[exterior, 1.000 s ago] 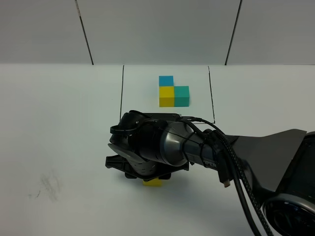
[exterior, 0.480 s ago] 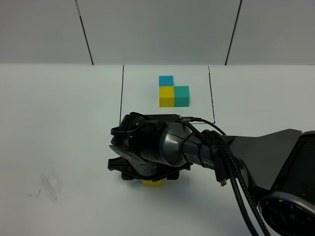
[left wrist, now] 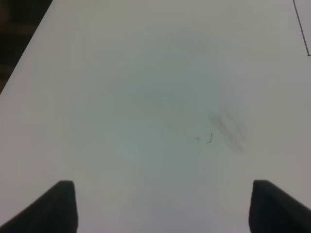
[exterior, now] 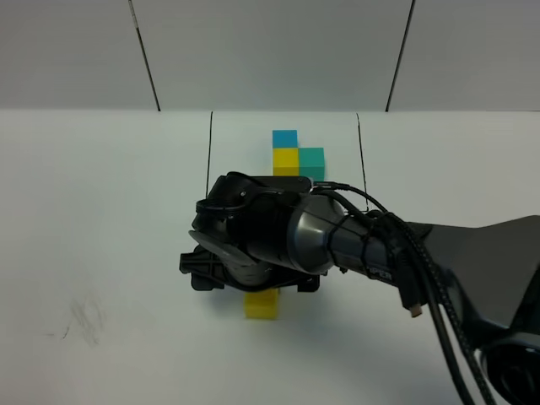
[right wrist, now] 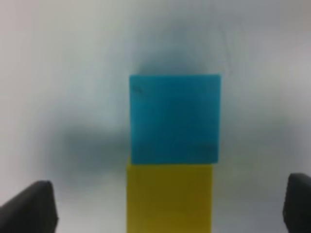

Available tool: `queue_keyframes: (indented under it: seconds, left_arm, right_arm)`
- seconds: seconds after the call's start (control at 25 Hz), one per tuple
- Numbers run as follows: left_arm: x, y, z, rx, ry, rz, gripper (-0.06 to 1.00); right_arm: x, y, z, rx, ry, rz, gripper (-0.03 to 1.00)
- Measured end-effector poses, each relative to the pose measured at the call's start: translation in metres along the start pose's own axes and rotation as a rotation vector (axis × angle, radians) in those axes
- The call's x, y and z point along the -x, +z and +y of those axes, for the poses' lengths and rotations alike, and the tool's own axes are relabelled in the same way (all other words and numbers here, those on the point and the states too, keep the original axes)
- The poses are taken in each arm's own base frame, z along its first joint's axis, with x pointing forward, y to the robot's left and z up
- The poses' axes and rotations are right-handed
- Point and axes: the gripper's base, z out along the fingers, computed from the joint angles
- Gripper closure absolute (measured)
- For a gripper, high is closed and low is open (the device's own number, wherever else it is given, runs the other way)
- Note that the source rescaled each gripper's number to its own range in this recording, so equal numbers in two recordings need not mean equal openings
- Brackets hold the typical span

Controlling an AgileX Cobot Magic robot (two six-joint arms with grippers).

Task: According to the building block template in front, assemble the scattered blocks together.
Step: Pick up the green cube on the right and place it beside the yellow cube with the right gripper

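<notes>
**Two blocks together, pincer wide open**

Closest to me, the yellow block sat on the table, poking out from under the right arm. The blue block touched its far side. The right pincer hung over them, wide open, touching neither. The left pincer was open too, with only bare table under it. I could not see the teal block. Far back lay the template in its black frame. The blocks looked light, hard and not slippery. It seemed best to pinch one by two flat sides, since a bump could push the pair apart.
</notes>
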Motion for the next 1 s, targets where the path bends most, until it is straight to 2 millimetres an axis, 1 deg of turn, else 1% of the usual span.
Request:
queue_keyframes:
  seconds: [0.12, 0.2, 0.36, 0.52, 0.68, 0.76, 0.84, 1.0]
  left_arm:
    - [0.0, 0.0, 0.0, 0.0, 0.0, 0.0, 0.36]
    - [0.0, 0.0, 0.0, 0.0, 0.0, 0.0, 0.36]
    - [0.0, 0.0, 0.0, 0.0, 0.0, 0.0, 0.36]
    - [0.0, 0.0, 0.0, 0.0, 0.0, 0.0, 0.36]
    - [0.0, 0.0, 0.0, 0.0, 0.0, 0.0, 0.36]
    - [0.0, 0.0, 0.0, 0.0, 0.0, 0.0, 0.36]
    - [0.0, 0.0, 0.0, 0.0, -0.001, 0.0, 0.36]
    - [0.0, 0.0, 0.0, 0.0, -0.001, 0.0, 0.36]
  right_arm:
    - [0.01, -0.03, -0.008, 0.009, -0.008, -0.062, 0.02]
    - [0.018, -0.053, -0.016, -0.003, -0.02, -0.117, 0.01]
    - [0.031, -0.1, -0.043, -0.102, -0.058, -0.241, 0.01]
    - [0.044, -0.16, -0.071, -0.126, -0.206, -0.401, 0.02]
    - [0.046, -0.214, -0.099, -0.111, -0.342, -0.499, 0.06]
    - [0.046, -0.236, -0.113, -0.125, -0.41, -0.554, 0.09]
    - [0.045, -0.256, -0.127, -0.149, -0.487, -0.601, 0.12]
    - [0.038, -0.29, -0.153, -0.141, -0.531, -0.672, 0.21]
